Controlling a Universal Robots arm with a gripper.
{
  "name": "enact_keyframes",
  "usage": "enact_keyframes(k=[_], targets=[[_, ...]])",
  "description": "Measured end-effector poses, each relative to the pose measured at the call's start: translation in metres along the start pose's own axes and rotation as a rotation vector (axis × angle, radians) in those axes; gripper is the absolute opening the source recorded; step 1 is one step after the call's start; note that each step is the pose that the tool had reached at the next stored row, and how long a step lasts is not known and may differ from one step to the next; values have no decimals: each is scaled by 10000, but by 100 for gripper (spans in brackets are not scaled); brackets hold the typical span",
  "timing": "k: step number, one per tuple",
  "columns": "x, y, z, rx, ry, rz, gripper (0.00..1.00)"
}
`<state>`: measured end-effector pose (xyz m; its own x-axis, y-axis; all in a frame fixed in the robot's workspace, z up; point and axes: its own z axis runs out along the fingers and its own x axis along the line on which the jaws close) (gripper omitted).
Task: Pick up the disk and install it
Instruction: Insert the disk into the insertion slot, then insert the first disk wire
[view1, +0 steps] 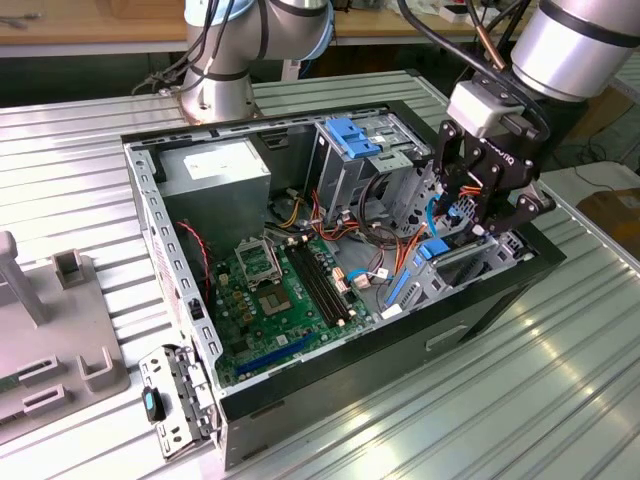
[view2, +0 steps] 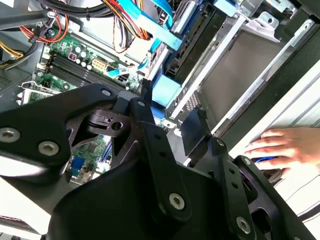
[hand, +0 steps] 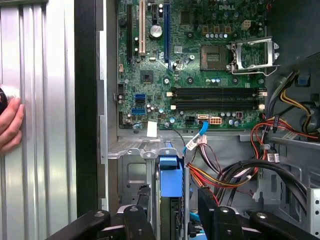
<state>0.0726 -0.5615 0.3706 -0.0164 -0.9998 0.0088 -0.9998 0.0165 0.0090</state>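
Ribbed metal tabletop carries an open computer case lying on its side, with the arm's base standing just behind it. The gripper hangs over the case's corner at the exterior view's right. Its fingers are spread, one on each side of the disk, and the first wrist view shows a gap on both sides. The disk stands on edge in the metal bay at that corner, with its blue carrier end toward the motherboard. Red, orange and black cables crowd the bay's inner side. Deeper inside the case stand a drive cage with a blue top and a grey box. The bay's outer side runs along the case's black wall. Beyond that wall a person's hand rests on the table. A grey fixture sits close beside the case.
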Motion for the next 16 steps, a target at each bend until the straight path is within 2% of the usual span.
enact_keyframes(k=[4, 8, 16], targets=[[-3, -202, 0, 0, -1, 1, 50], [-4, -223, -1, 0, -1, 1, 50], [-4, -224, -1, 0, -1, 1, 50]])
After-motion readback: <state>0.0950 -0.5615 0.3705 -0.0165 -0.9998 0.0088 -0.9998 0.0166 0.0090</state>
